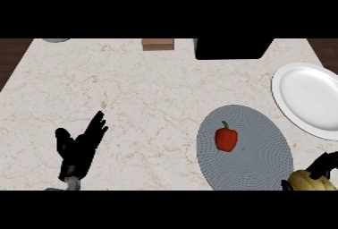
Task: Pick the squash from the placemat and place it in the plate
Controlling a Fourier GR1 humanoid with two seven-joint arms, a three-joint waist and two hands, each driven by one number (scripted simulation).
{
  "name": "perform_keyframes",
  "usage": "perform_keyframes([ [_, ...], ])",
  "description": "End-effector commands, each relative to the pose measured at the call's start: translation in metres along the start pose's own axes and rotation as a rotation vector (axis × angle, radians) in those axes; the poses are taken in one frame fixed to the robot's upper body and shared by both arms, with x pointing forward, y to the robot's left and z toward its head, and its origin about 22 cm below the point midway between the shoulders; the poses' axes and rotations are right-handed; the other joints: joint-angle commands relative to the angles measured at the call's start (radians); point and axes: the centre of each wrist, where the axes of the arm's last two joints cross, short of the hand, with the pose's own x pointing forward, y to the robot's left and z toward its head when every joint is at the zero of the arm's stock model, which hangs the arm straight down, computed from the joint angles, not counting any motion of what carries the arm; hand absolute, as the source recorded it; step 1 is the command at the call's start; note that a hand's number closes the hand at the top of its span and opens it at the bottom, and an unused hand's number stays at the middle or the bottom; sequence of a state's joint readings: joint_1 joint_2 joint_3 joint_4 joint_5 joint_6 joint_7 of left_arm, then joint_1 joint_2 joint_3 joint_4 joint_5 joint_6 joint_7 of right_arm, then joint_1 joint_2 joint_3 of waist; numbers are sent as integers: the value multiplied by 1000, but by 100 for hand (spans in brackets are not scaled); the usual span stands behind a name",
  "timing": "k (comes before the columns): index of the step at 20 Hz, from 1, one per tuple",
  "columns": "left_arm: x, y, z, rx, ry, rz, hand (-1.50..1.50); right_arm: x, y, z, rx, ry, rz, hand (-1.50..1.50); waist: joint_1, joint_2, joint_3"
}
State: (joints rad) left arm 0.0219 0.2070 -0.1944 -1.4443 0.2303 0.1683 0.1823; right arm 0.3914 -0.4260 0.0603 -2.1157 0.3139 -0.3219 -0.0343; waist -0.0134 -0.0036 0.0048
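One squash (309,181): pale yellow, ribbed, at the lower right edge of the view, partly cut off. The black fingers (325,163) of the right hand (321,166) curl over its top and right side, holding it; most of that hand lies outside the view. The squash sits at the near right rim of the placemat, whether touching it cannot be told.

One placemat (254,154): grey, round, finely ringed, stretching left and away from the right hand's fingers; its near edge is cut off.

One red pepper (226,137): green stem, lying on the placemat, well to the left of the holding fingers.

One plate (310,100): white, round, beyond the right hand's fingers, just past the placemat's far right rim; its right side is cut off.

One left hand (78,147): fingers straight and spread, thumb apart, holding nothing, over bare counter (132,89) far left of the placemat.

Far edge, well beyond both hands: one black block (231,48), one small brown box (158,44), one grey item (56,40), all cut off and hard to identify.

No brands, labels or writing readable.
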Motion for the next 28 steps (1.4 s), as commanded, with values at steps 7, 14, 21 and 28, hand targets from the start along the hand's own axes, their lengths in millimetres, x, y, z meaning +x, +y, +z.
perform_keyframes([
  [7,7,-10,-16,-30,12,-15,0,-112,-53,-73,-263,41,35,150,24,9,-3],
  [14,-7,-17,-3,-48,6,-4,0,-159,-43,-141,-278,60,32,150,51,12,-2],
  [21,18,-18,3,-77,-2,-9,0,-192,-83,-157,-286,55,56,150,66,17,0],
  [28,5,-25,-12,-82,-18,-24,0,-202,-89,-155,-10,293,274,-150,93,36,0],
])
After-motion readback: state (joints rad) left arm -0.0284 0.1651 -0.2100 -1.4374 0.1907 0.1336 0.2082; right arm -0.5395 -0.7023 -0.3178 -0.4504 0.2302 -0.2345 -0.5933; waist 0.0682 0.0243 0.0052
